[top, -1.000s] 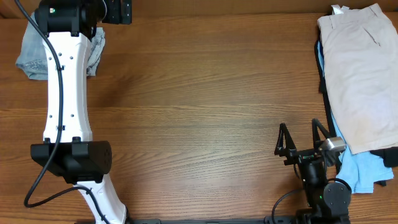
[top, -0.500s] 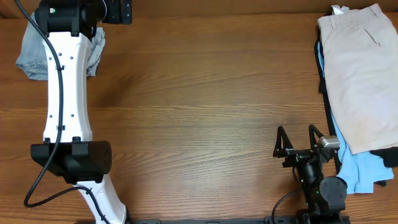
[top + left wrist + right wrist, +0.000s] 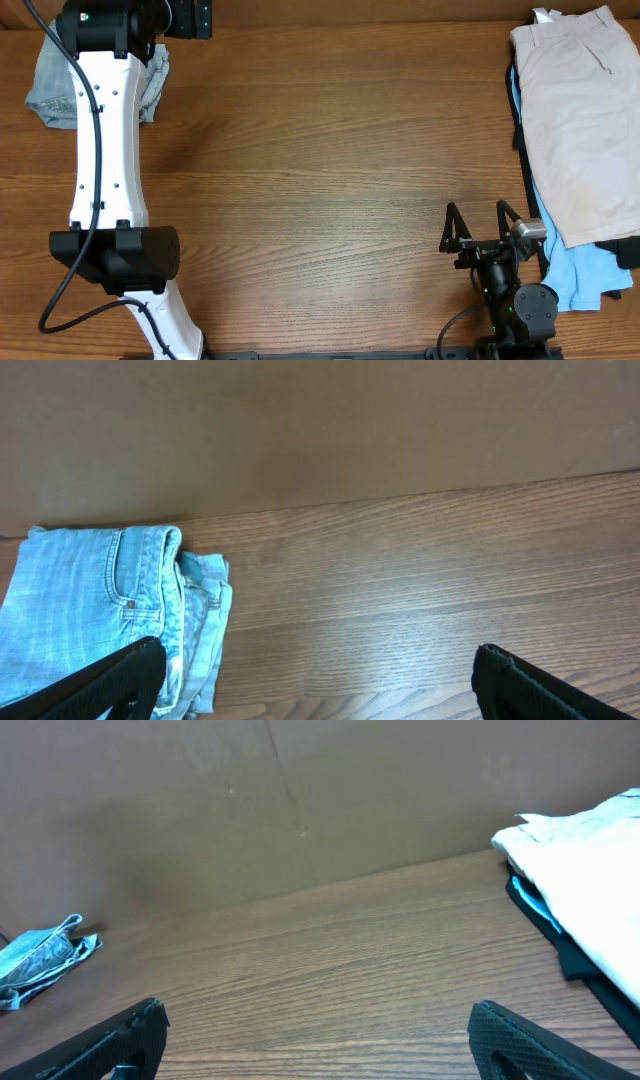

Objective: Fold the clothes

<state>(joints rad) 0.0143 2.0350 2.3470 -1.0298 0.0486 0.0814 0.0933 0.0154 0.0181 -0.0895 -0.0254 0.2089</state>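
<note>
Softly rumpled denim clothes (image 3: 80, 605), woodgrain table (image 3: 420, 590).

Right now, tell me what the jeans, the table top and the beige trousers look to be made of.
Jeans: faded light-blue denim, matte; raised seams and stitching show. Table top: wood or wood-look laminate, smooth with a slight sheen; grain lines run across it. Beige trousers: probably woven cotton twill, matte, softly creased.
</note>
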